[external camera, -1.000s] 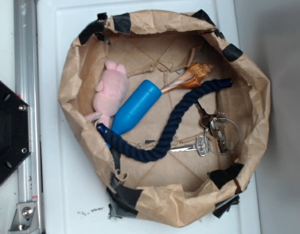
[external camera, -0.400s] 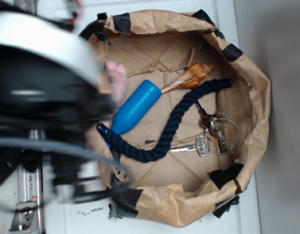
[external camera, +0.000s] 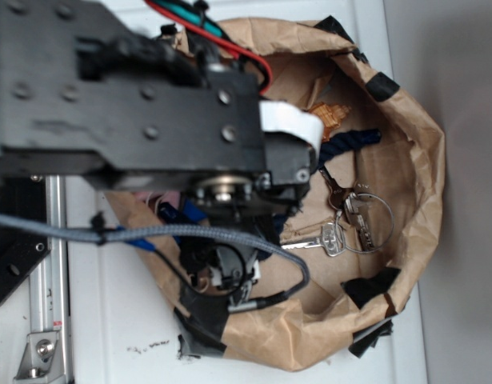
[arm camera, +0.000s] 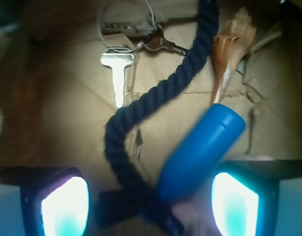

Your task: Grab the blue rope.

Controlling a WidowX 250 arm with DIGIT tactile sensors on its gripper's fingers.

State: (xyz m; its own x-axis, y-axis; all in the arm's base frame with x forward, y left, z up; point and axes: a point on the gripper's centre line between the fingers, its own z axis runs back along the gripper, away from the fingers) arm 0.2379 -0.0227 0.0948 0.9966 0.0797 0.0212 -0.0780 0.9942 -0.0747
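Hovering over the paper bag (external camera: 426, 160), the arm (external camera: 126, 96) fills most of the exterior view and hides the end effector itself. The bag sits on a white desk (external camera: 102, 320). Only scraps of the rope (external camera: 350, 142) show: one dark end poking out to the right of the arm, near the keys (external camera: 350, 220). A bit of orange shell (external camera: 332, 114) lies just above that end.

The wrist view tells more. The end effector (arm camera: 150, 204) is spread wide, its two glowing fingers (arm camera: 65, 206) at the lower corners with nothing between them gripped. The rope (arm camera: 122, 129) snakes from the top of the view, past the keys (arm camera: 128, 42), bends left, then runs down to its bound end, which lies between the fingers. The blue cylinder (arm camera: 202, 150) lies tilted just right of the rope; its lower end seems to touch or overlap the rope near the bound end, and the shell (arm camera: 228, 51) sits at its upper tip.

This looks like the approach step, with no grasp made yet. The next move likely calls for descending onto the rope's lower stretch and shifting a little left, so the fingers close around the cord alone and not the cylinder beside it.
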